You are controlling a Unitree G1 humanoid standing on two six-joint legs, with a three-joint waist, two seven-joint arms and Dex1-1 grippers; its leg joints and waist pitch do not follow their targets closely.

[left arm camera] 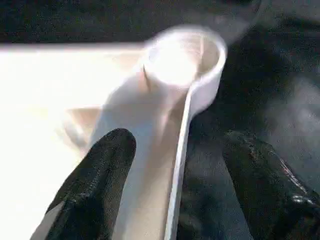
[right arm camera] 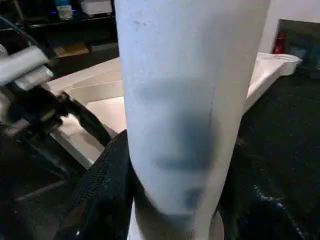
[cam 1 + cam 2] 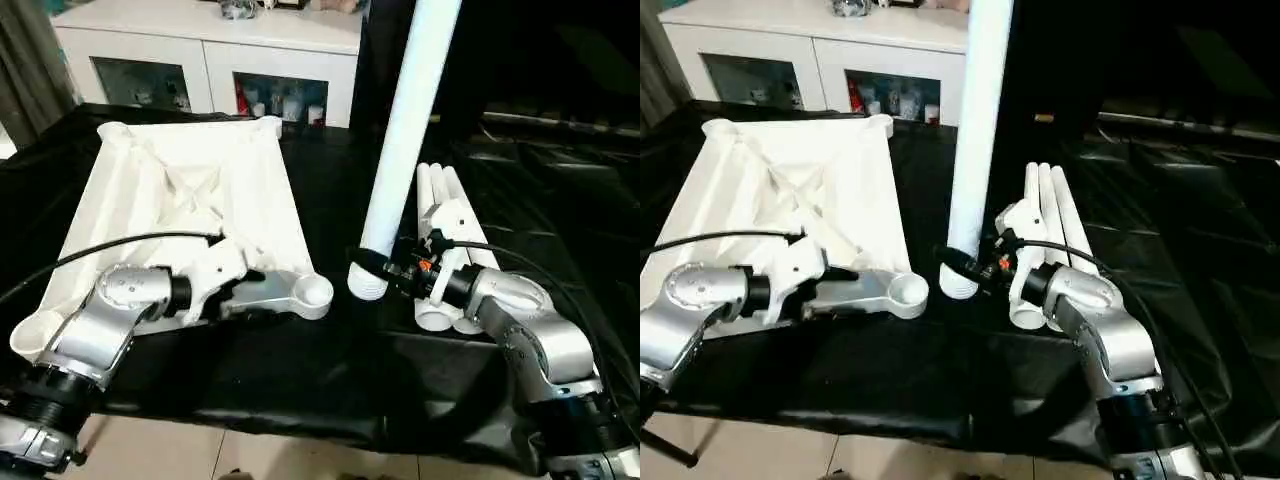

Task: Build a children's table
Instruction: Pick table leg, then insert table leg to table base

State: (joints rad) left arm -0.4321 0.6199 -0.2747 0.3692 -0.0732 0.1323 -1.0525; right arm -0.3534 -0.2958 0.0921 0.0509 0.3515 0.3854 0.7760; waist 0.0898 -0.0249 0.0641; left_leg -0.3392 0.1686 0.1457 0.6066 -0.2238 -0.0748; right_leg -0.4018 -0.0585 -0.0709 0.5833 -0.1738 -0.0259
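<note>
Light falls from overhead, bright enough that the white ribbed plastic tabletop (image 3: 190, 200) glows against the black cloth covering the work surface (image 3: 330, 380), which swallows most detail and shows only soft sheen along its folds at the right. Close to the left wrist, the round corner socket (image 1: 182, 62) is blown out and smeared (glare and blur together). The upright white tapered tube leg (image 2: 187, 115) carries grey shadow patches, softly out of focus.

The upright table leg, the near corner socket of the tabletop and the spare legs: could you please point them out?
upright table leg (image 3: 400, 150): left eye view, mid shaft.
near corner socket (image 3: 314, 291): left eye view, round cup.
spare legs (image 3: 1050, 200): right eye view, middle tube of the lying bundle.
</note>
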